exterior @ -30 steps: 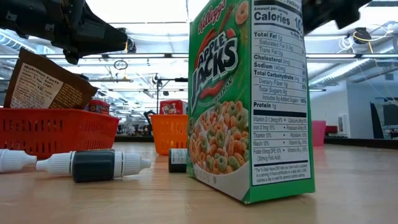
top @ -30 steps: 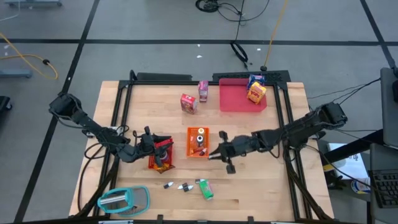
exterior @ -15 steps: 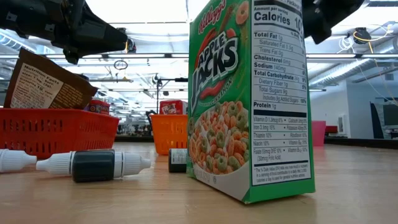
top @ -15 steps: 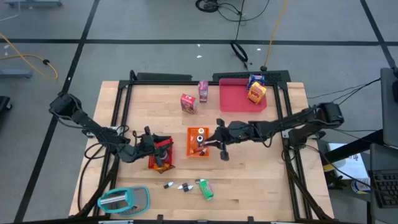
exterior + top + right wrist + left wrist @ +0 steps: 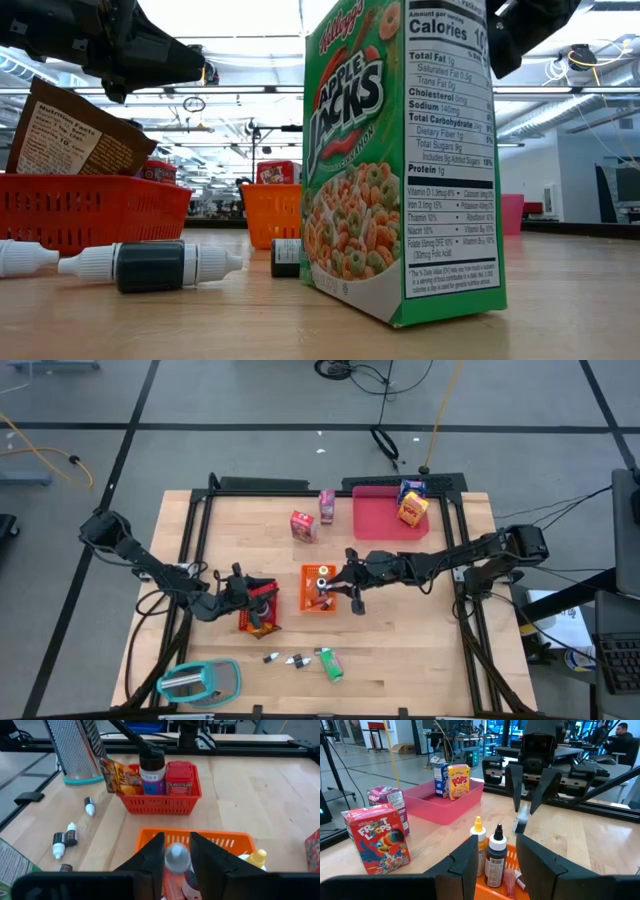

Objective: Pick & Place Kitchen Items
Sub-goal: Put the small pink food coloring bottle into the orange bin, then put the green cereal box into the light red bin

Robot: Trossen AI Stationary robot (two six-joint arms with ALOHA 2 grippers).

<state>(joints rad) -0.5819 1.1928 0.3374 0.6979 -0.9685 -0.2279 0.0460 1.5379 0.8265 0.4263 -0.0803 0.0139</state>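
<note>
My right gripper [image 5: 351,593] hovers at the right rim of the orange bin [image 5: 307,603], opening to let go of a tiny bottle [image 5: 521,821]. The bin holds a yellow-capped bottle [image 5: 479,845] and a dark-capped bottle [image 5: 496,857]. My left gripper [image 5: 497,865] is open and stays above the red bin [image 5: 256,622], which holds a dark can [image 5: 152,770], a red carton [image 5: 179,779] and a brown packet [image 5: 116,777]. Several tiny bottles [image 5: 284,658] and a green cereal carton [image 5: 331,664] lie near the table's near edge. My right gripper has the tiny bottle between its two fingers, reaching in tilted, mostly from the side. The bottle's pale rounded end [image 5: 176,858] shows between the fingers in the right wrist view. The bottle hangs below the fingertips, lifted clear above the orange bin's rim.
A red Froot Loops carton [image 5: 304,526] and a pink carton [image 5: 327,505] stand toward the far edge. The flat pink tray [image 5: 380,520] carries a blue carton [image 5: 409,489] and a yellow carton [image 5: 413,510]. A teal-rimmed grater [image 5: 200,680] lies at the near left corner.
My right gripper has moved toward the table's far edge and slightly left, from the bare wood right of the orange bin up to that bin's right rim, now starting to let go of the tiny bottle.
</note>
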